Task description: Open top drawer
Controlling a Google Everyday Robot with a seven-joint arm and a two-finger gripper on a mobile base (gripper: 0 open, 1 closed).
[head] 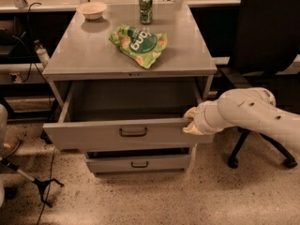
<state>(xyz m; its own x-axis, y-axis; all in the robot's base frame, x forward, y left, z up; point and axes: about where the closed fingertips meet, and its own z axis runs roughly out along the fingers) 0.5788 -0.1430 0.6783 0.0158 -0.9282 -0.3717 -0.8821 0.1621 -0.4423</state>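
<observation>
The top drawer (93,136) of the grey metal cabinet is pulled out far, its inside bare, with a small dark bar handle (133,131) at the middle of its front panel. My gripper (191,121) sits at the right end of the drawer's front panel, at its top edge, on the end of the white arm (253,114) that comes in from the right. A shorter lower drawer (138,163) below is slightly open.
On the cabinet top (84,55) lie a green snack bag (139,43), a green can (146,8) and a pale bowl (92,9). A black office chair (267,36) stands to the right behind my arm. Cables and a tripod leg (33,179) are on the floor at left.
</observation>
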